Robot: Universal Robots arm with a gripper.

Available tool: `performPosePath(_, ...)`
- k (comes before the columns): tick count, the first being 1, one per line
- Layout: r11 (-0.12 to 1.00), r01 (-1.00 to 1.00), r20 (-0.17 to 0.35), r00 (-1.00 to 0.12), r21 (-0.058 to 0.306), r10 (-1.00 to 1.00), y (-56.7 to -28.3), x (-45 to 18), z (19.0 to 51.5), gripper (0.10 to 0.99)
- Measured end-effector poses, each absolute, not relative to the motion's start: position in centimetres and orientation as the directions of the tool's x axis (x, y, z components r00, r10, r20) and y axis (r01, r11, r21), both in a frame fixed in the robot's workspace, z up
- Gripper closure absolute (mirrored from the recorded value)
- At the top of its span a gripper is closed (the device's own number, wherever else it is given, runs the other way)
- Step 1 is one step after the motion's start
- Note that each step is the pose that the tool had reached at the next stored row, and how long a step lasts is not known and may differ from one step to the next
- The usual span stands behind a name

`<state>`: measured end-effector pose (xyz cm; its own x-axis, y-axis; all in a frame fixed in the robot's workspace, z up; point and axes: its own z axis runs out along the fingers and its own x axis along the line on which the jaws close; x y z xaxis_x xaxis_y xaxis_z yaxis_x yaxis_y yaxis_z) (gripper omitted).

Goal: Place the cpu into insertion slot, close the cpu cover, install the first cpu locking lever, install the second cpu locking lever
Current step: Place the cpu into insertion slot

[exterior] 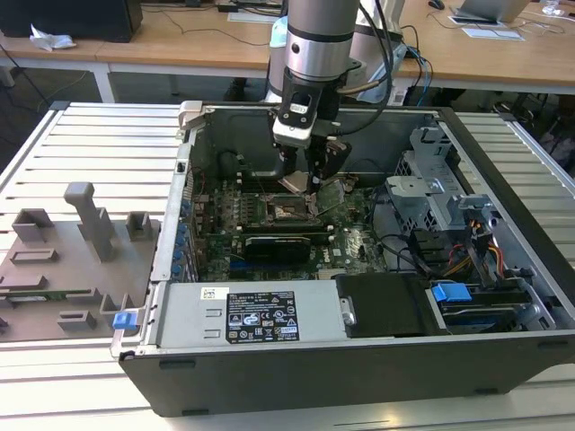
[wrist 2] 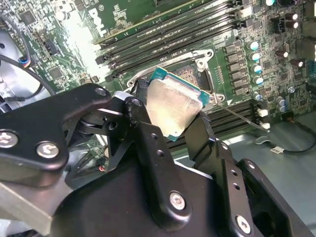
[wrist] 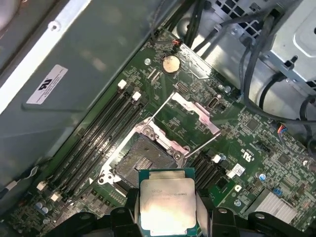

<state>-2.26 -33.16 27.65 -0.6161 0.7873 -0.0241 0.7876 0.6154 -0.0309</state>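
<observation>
Step one, placement: we see the gripper (exterior: pixel 301 186) clamped on the cpu (wrist: pixel 166 207) by its edges, clear of the bare slot (exterior: pixel 289 213), which lies at 6 o'clock of it in the exterior view; cover (wrist: pixel 194 109) open; we judge seating calls for squaring cpu to slot.

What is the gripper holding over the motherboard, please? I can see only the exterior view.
Observer: The cpu. In both wrist views the gripper pinches it by two opposite edges.
Operator: Is the slot free?
Observer: Yes. In the first wrist view the slot shows a bare pin field with nothing in it.
Operator: And the cover?
Observer: The cover is swung open, off the slot.
</observation>
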Motion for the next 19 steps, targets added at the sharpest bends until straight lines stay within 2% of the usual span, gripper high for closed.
performPosePath(19,0.431,0.901,-0.051,-0.433,-0.048,0.900,-33.16,-2.26,27.58,0.545)
